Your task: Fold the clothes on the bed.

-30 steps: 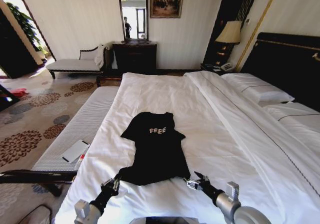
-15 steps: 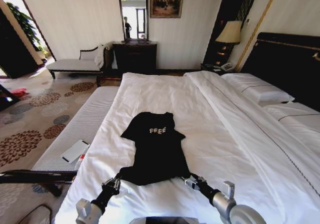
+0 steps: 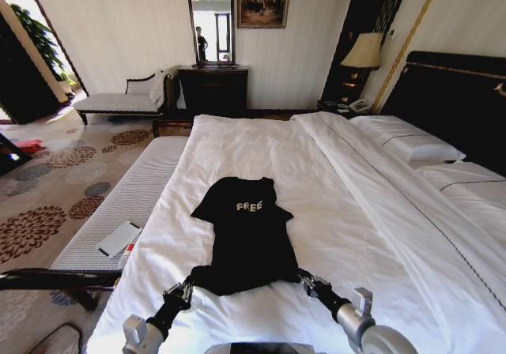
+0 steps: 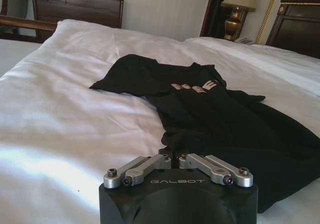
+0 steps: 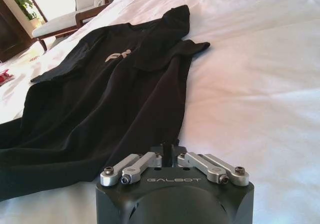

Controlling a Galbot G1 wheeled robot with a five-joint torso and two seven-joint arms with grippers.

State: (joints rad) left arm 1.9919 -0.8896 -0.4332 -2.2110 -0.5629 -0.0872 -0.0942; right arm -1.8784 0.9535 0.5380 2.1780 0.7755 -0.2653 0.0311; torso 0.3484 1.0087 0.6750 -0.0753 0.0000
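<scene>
Item: black T-shirt (image 3: 243, 239), flat on the bed (image 3: 332, 204), hem nearest us. We find the left pincer (image 3: 180, 292) closed on a hem corner and the right pincer still closing on the other. Step: first fold; next, we judge, an even lift toward the collar.

**Bed surface and contents**

The bed (image 3: 261, 144) carries a white duvet. A black T-shirt (image 3: 245, 235) lies flat near the foot edge, lettering up. Two white pillows (image 3: 411, 144) rest at the headboard edge.
</scene>
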